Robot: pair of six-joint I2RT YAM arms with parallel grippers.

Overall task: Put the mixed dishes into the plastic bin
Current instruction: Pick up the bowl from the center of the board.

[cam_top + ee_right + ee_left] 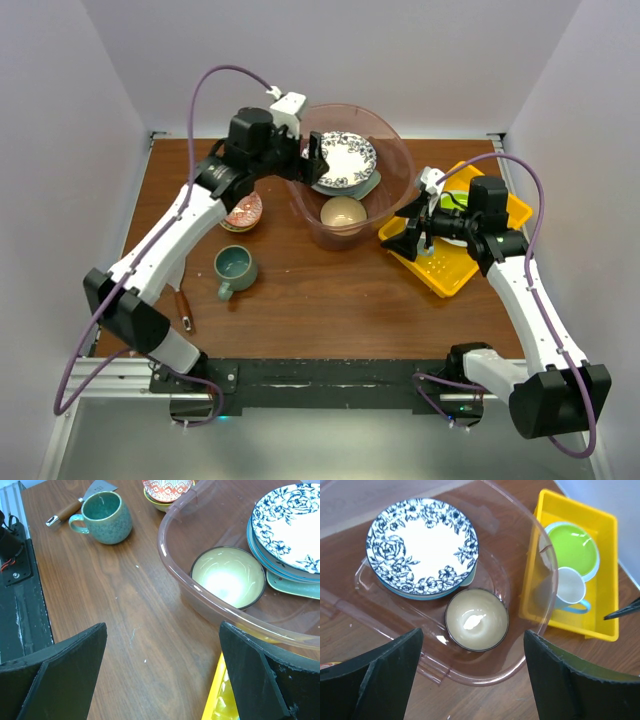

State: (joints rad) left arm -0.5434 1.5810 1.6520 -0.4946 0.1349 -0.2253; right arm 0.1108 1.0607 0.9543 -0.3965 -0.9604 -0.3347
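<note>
The plastic bin [395,200] stands at the back middle of the table. In it a blue floral plate [345,160] tops a stack of plates on a pale mint tray [295,585], and a tan bowl [343,212] sits near the front wall. My left gripper [318,162] hovers open over the bin's left rim, with nothing between its fingers [380,675]. On the table left of the bin are a red patterned bowl [243,212] and a teal mug [237,268]. My right gripper [400,240] is open and empty, well above the left part of the yellow tray right of the bin.
A yellow perforated tray [455,275] lies at the right, holding a lime-green plate [572,547] and a white mug [567,590]. A brown-handled tool [184,308] lies near the left arm. A black rail runs along the near edge.
</note>
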